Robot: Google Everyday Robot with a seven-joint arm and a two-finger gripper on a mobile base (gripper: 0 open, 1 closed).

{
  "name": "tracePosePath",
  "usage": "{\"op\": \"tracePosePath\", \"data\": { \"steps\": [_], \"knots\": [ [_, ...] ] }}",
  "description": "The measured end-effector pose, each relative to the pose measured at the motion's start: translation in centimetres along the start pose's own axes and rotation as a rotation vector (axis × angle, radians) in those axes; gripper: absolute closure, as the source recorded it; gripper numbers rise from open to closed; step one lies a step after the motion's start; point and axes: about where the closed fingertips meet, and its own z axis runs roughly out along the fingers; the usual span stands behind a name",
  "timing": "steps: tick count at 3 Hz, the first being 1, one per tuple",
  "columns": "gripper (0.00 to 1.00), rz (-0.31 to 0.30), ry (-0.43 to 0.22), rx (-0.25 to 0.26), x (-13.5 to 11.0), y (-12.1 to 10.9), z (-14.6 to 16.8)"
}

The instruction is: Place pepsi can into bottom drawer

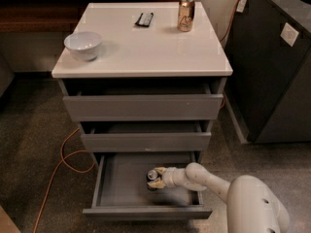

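Pepsi can (151, 178) down in the bottom drawer (146, 211), in the right half of the tray, about midway between its near front and far wall, silver top showing toward the left. Opening around it, the pincer (156, 177), pale fingers (157, 183) on the far and near sides of the can. Whether set on the drawer floor or just off it, cannot tell. Reaching in from the right, over the drawer's right edge, a white arm (197, 176), with its bulky rounded body (255, 205) at the near right corner.

Bottom drawer pulled well out; middle drawer (146, 141) and top drawer (143, 107) above it each slightly ajar. Up on the white surface (146, 52): a white bowl (83, 44) near the left edge, a gold can (185, 14) upright at the far right, a small dark flat item (144, 19) just left of it. On the floor at left, a looping orange cable (63, 161). At the right, a dark cabinet (272, 76).
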Motion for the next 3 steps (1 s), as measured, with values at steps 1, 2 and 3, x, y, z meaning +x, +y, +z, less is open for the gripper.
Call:
{"op": "tracePosePath", "data": {
  "steps": [1, 2, 3],
  "knots": [
    [0.39, -0.005, -0.009, -0.007, 0.35, 0.43, -0.05],
    [0.16, -0.006, -0.010, -0.011, 0.37, 0.64, 0.08],
    [0.00, -0.005, -0.011, -0.015, 0.34, 0.83, 0.28]
  ]
}}
